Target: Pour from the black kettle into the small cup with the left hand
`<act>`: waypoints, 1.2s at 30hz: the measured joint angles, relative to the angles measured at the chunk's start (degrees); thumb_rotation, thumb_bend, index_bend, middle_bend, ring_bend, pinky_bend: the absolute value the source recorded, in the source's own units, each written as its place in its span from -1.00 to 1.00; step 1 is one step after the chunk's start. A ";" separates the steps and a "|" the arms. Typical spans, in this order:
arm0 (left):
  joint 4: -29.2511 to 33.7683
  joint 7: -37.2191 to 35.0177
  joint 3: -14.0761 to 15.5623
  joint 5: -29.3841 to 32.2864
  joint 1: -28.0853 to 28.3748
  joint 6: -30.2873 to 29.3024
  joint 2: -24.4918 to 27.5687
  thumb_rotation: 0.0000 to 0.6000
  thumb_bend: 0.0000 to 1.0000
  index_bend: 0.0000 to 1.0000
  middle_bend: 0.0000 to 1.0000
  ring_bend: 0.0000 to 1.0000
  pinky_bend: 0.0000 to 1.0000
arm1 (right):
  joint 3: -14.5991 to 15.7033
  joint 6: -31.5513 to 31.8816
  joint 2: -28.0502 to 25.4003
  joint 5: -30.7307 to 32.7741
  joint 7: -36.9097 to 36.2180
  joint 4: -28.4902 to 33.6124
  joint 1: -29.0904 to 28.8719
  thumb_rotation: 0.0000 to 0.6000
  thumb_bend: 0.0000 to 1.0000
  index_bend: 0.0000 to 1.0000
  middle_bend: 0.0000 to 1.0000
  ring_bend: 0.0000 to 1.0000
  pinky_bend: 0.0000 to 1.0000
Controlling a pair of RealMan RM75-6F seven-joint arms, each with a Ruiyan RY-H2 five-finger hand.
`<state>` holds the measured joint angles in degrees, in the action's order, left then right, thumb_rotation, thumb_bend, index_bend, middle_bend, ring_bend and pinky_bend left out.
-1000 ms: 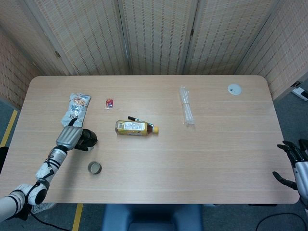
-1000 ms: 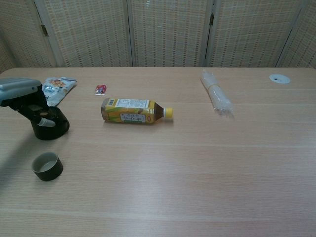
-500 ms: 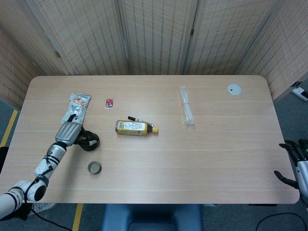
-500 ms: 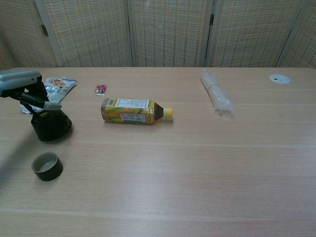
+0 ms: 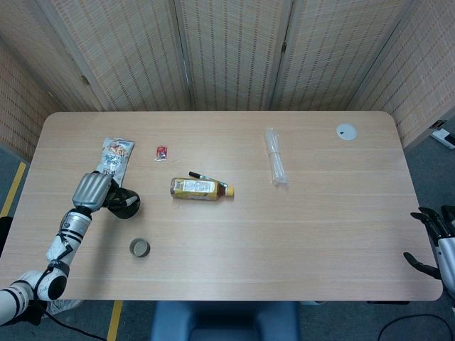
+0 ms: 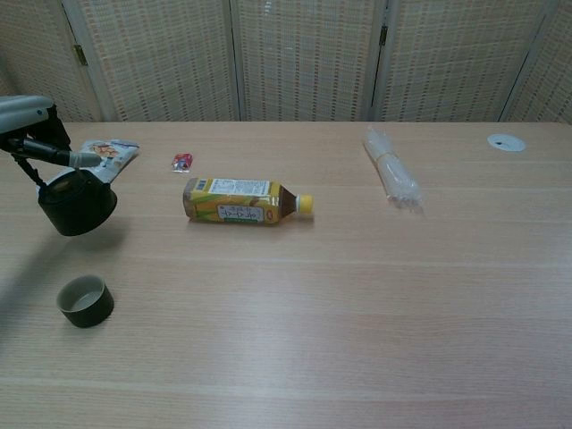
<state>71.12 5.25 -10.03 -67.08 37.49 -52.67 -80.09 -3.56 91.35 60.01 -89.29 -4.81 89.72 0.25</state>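
Woven screens back a pale wooden table (image 5: 298, 227). The left hand (image 5: 90, 190) grips the black kettle (image 6: 77, 202), now lifted off the table, ready to carry to the small cup (image 6: 85, 301). The right hand (image 5: 435, 241) idles, fingers spread, holding nothing.

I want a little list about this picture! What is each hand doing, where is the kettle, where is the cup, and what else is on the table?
left hand: holds the black kettle by its top
black kettle: lifted off the table, beyond the cup
small cup: upright on the table, looks empty, nearer the robot than the kettle
right hand: off the table's right edge, fingers apart, holding nothing
other things: yellow bottle lying on its side, snack packet, small red packet, clear plastic bundle, white disc
pouring: not started
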 measured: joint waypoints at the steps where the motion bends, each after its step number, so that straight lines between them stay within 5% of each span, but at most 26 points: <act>1: 0.75 0.64 -0.06 0.26 -0.20 -0.49 0.21 -0.24 -0.52 1.00 1.00 0.68 -0.04 | 0.02 0.02 0.02 -0.12 -0.09 -0.07 -0.03 1.00 -0.67 -0.55 -0.56 -0.38 -0.80; 21: 11.49 7.68 2.03 -2.45 -3.48 -7.86 4.71 -0.23 -0.21 1.00 1.00 0.72 0.03 | 0.29 0.32 0.30 -0.82 -0.45 -0.50 -0.12 1.00 -0.67 -0.55 -0.56 -0.38 -0.80; 29: 11.90 7.59 3.93 -6.41 -5.22 -10.84 5.04 0.16 -0.20 1.00 1.00 0.71 0.02 | 0.08 0.27 0.48 -1.05 0.21 -0.10 -0.50 1.00 -0.67 -0.55 -0.56 -0.38 -0.80; 36: 12.30 7.45 5.70 -10.19 -6.70 -13.22 5.28 0.22 -0.20 1.00 1.00 0.71 0.02 | 0.12 0.10 0.73 -1.27 0.61 0.22 -0.75 1.00 -0.67 -0.55 -0.56 -0.38 -0.80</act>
<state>83.42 12.70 -4.33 -77.27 30.79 -65.89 -74.81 -3.44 91.45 60.74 -90.56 -4.20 89.94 -0.50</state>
